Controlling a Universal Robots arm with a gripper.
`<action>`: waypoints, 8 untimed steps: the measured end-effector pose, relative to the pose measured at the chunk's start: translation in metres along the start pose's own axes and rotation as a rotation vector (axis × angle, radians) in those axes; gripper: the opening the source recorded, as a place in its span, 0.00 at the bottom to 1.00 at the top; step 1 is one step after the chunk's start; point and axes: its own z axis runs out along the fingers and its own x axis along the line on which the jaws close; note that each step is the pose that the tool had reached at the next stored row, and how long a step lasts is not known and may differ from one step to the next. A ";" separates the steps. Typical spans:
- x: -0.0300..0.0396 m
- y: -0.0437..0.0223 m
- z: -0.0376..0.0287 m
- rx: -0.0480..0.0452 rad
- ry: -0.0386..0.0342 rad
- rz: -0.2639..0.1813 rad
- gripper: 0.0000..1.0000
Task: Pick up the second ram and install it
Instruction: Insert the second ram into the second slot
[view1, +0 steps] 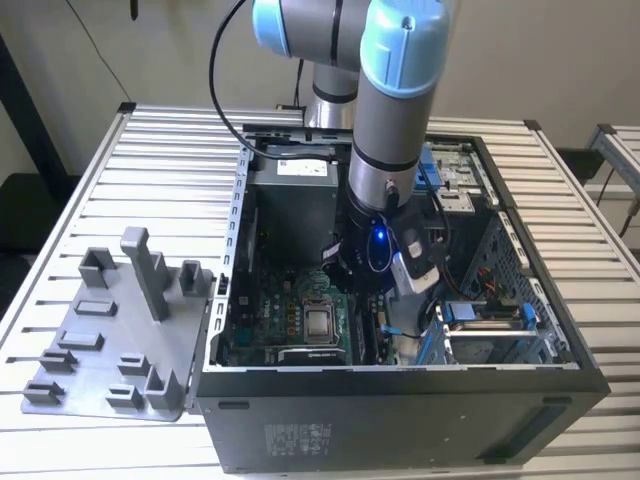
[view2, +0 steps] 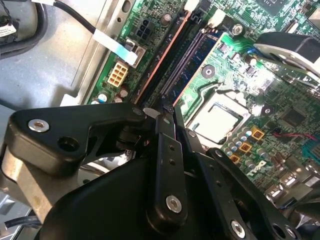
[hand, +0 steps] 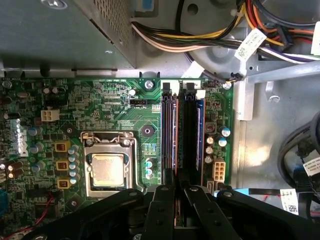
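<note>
Nearest in the exterior view is the dark front wall of the open computer case (view1: 400, 420), lying on the slatted desk (view1: 170, 150). The grey plastic fixture (view1: 110, 340) with its upright posts sits just beside the case, on the exterior view's left.

Inside the case, the arm (view1: 395, 120) reaches down to the green motherboard (hand: 115, 105). In both wrist views the claw (hand: 179, 192) hangs over the memory slots, right beside the metal processor socket (hand: 107, 167). Its two black fingers (view2: 165, 150) are drawn in close, and a thin dark stick runs edge-on out from between them. I judge this to be the second ram (hand: 187, 135), standing upright along its slot with the claw clenched on its middle. How deep it sits in the slot cannot be told.

Further off lie the slot latches, then the perforated metal power supply (hand: 65, 30) and a bundle of coloured cables (hand: 210, 35) at the far wall.

The stick should be light and stiff, but thin and fragile. It will bend or crack if twisted, and the chips on its faces are best left unpressed. It is best held across the two flat faces near the top edge, square to the slot, so any push goes straight down the board.
</note>
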 end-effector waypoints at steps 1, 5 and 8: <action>0.0000 0.0000 0.0002 -0.0001 0.0000 -0.001 0.14; 0.0001 0.0001 0.0006 0.0001 -0.0001 -0.003 0.14; 0.0001 0.0002 0.0026 -0.0001 -0.0001 -0.004 0.14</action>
